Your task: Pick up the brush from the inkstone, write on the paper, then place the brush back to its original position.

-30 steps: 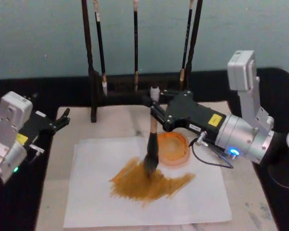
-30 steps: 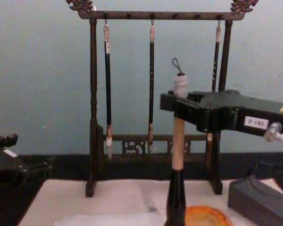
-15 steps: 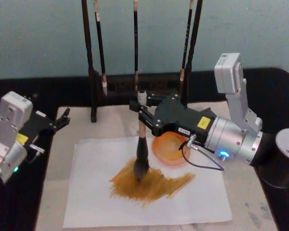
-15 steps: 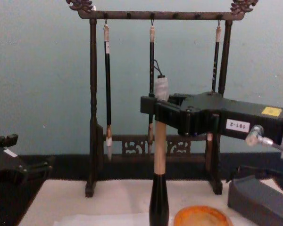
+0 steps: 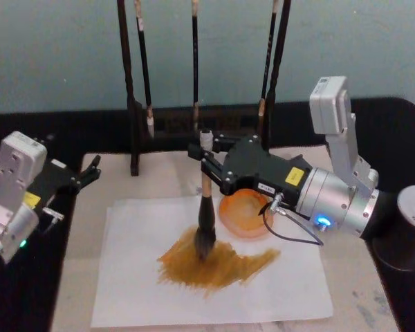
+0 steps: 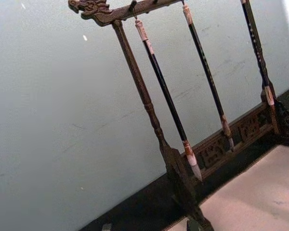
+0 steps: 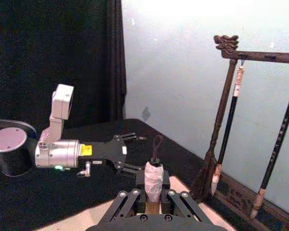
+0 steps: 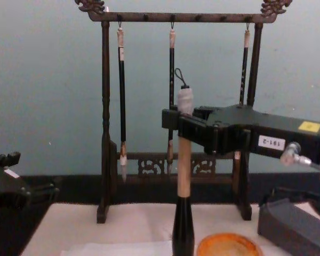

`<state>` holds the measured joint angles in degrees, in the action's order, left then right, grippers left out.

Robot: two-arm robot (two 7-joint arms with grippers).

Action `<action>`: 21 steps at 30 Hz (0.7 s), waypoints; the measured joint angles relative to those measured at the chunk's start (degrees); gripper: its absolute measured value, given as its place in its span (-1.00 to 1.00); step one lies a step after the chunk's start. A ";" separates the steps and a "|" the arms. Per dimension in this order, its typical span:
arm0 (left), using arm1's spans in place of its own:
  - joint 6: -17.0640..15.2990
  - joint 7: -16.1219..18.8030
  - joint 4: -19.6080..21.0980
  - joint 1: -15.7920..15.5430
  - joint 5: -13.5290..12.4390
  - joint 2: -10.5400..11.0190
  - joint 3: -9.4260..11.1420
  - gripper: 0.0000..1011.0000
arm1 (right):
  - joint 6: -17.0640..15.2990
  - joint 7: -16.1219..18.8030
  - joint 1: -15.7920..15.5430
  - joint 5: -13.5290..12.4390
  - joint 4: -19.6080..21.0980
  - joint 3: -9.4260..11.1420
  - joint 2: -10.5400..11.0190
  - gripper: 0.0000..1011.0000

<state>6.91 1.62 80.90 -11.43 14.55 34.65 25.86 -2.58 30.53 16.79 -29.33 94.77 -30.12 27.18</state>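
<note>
This is a robotics lab bench staged for calligraphy, not a home or studio. A bare pale blue-grey wall (image 8: 42,80) and a black drape (image 7: 62,48) close it in. On the black tabletop (image 5: 55,128) stand a carved dark wooden brush rack (image 8: 176,17), a cream felt mat (image 5: 86,228) and a white paper sheet (image 5: 138,290) smeared with ochre. The sticker-labelled right gripper (image 5: 206,162) clamps a thick tan-handled calligraphy brush (image 5: 205,214).

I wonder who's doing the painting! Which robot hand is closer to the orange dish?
The right. The right gripper holds the brush just beside the orange dish, its body over the dish. The left gripper sits far off, beyond the left edge of the paper.
</note>
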 joint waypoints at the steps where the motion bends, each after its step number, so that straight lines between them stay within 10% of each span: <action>1: 0.00 0.00 -0.01 0.00 0.00 0.00 0.00 1.00 | 0.00 -0.09 -0.06 0.00 0.06 0.06 0.05 -0.68; 21: 0.00 0.00 0.00 0.00 0.00 0.00 0.00 1.00 | 0.09 -3.40 -2.79 -2.51 0.80 5.72 1.64 -0.68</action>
<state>6.91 1.62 80.90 -11.43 14.55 34.64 25.86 -2.49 27.14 14.00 -31.85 95.57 -24.40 28.82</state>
